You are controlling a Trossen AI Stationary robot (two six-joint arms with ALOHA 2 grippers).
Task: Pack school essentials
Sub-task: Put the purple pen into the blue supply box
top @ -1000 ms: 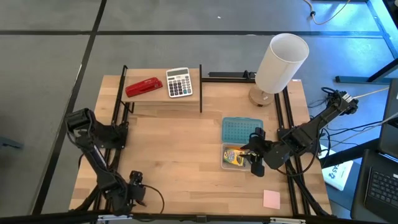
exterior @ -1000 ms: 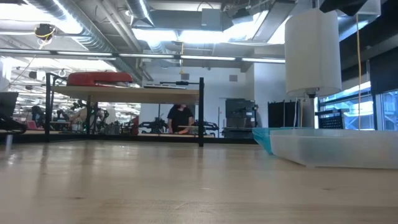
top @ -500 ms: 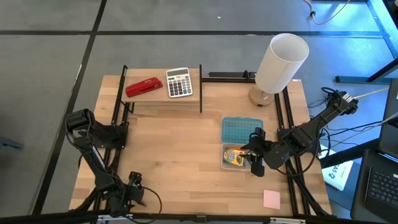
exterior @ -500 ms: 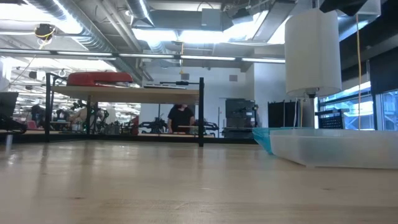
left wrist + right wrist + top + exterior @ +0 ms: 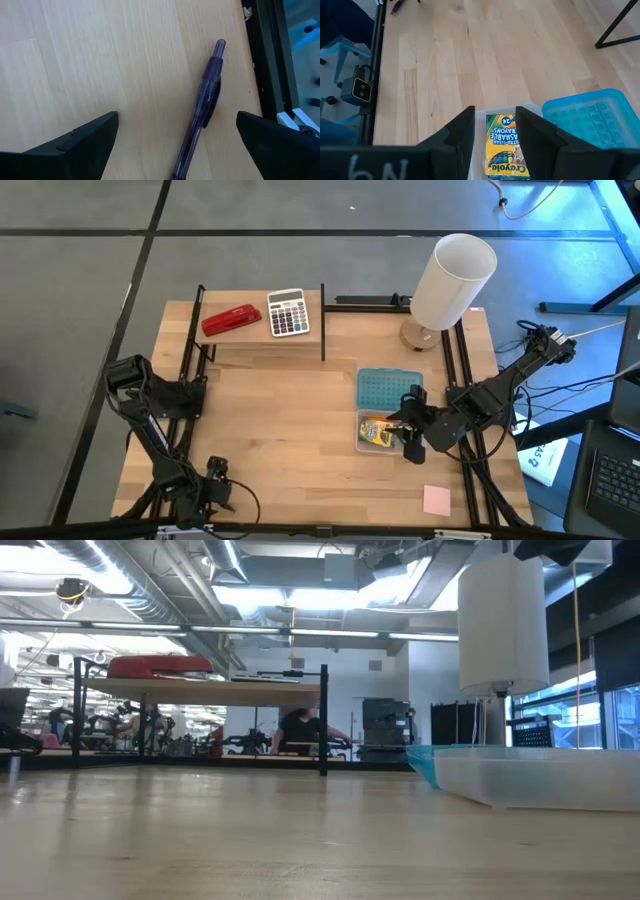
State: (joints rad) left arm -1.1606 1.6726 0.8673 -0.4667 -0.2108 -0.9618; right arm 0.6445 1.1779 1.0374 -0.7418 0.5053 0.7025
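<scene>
The right gripper (image 5: 409, 442) is hovering, spread, over the clear bin (image 5: 362, 442) near the counter's right edge, where the crayon box (image 5: 505, 150) is already lying. The left gripper (image 5: 175, 145), spread, is hanging over the purple pen (image 5: 202, 107) at the near-left corner. The pink note pad (image 5: 436, 500) is waiting unpacked near the near-right corner.

Left arm: folded low at the worktop's near-left corner | left gripper (image 5: 215, 485): pointing down, fingers spread wide | Right arm: reaching in from the right edge | right gripper (image 5: 412, 442): near the near-right area, fingers a narrow gap apart, holding nothing.
</scene>
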